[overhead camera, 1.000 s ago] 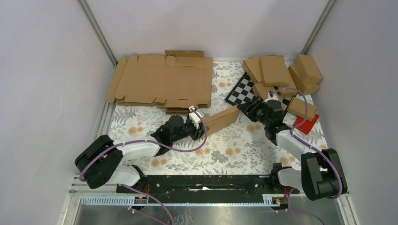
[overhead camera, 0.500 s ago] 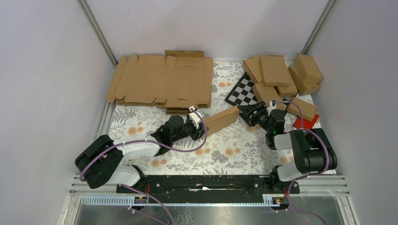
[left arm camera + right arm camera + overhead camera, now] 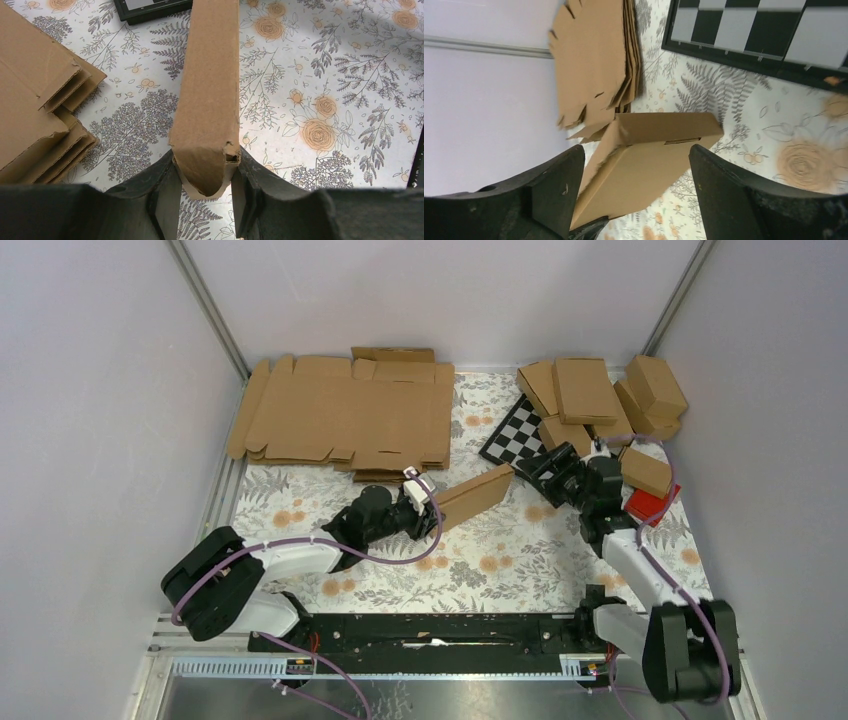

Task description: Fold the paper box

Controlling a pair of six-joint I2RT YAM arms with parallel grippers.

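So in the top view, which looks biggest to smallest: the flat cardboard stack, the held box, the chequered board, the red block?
1. Flat cardboard stack.
2-3. Held box and chequered board look alike; board partly covered.
4. Red block, partly hidden.

Black-and-white arms [image 3: 290, 560], purple cables [image 3: 380, 558], black jaws

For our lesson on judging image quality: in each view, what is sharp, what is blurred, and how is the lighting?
Top external: even, soft light, no glare, all sharp but the blurred right arm and its cable. Left wrist: paper box and floral cloth crisp, left gripper dark and underlit. Right wrist: stack of flat blanks smeared, the paper box sharper, right gripper dark in the foreground.
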